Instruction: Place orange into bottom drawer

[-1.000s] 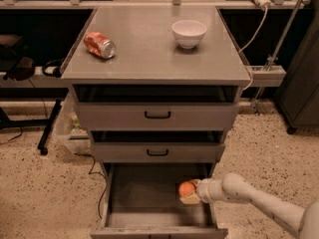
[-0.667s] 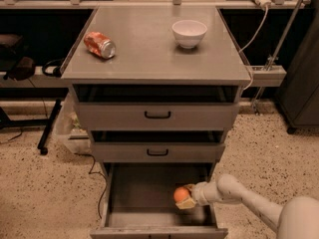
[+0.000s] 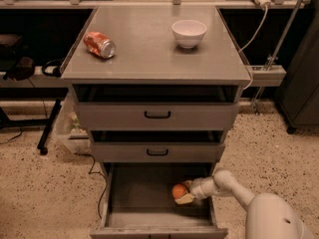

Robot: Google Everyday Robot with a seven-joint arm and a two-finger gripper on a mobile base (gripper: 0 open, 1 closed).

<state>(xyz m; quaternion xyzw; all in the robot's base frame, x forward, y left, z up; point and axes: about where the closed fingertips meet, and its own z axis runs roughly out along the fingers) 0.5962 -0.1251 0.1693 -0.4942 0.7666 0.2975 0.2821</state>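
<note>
1. Bottom drawer (image 3: 134, 203): nearest you, pulled fully out, its grey floor bare on the left and centre.
2. Hand (image 3: 183, 195): inside the drawer at its right side, opening around the orange (image 3: 179, 190), with one pale finger showing beneath the fruit. The arm (image 3: 229, 183) reaches in over the drawer's right wall.
3. Change: compare the two earlier views and you will see that hand and orange have edged leftward, away from the right wall and further over the drawer floor. The cabinet and everything on it have not moved.
4. Meaning: the orange is now within the drawer's outline but not yet fully let go. You cannot tell whether it already touches the floor. Judge the placing as nearly done, with release under way and withdrawal left.
5. Middle drawer (image 3: 157, 152) and top drawer (image 3: 157, 115): both with black handles, each standing slightly out from the cabinet.
6. Tabletop (image 3: 144, 54): a crushed red can (image 3: 99, 44) lies on its side at the left, and a white bowl (image 3: 189, 33) stands upright at the right, well apart.
7. Writing: the can's print cannot be read, and no brand or label is legible anywhere else.
</note>
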